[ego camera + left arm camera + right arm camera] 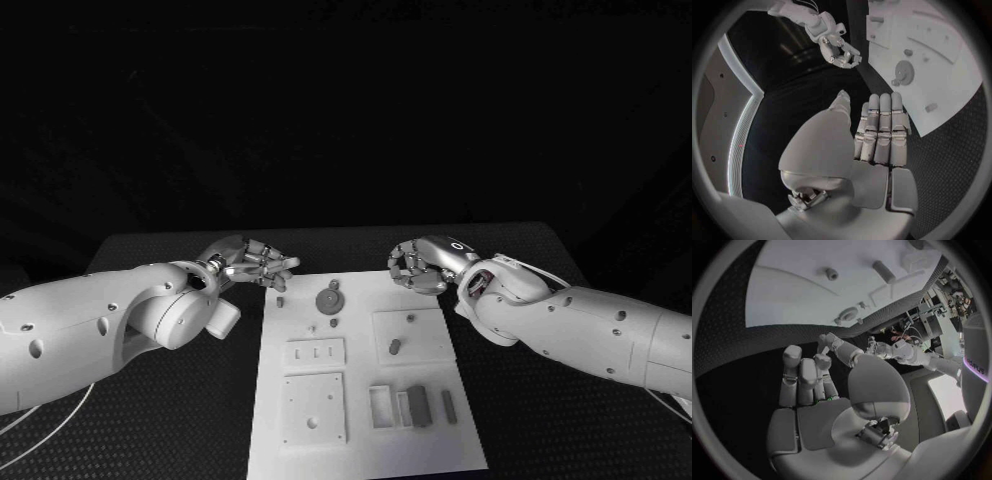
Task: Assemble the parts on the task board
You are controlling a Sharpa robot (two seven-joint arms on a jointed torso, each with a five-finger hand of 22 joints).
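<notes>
both silver many-fingered hands, left hand [257,262] and right hand [421,266], hover empty with fingers loosely curled, apart, beyond the far edge of the flat white task board [361,400].

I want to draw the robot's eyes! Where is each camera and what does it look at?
Head view: on the robot's head, looking down at the task board; both arms, left hand, right hand show.
Left wrist view: behind the left hand, facing the board.
Right wrist view: behind the right hand, facing the board.
All share the board and round part.
</notes>
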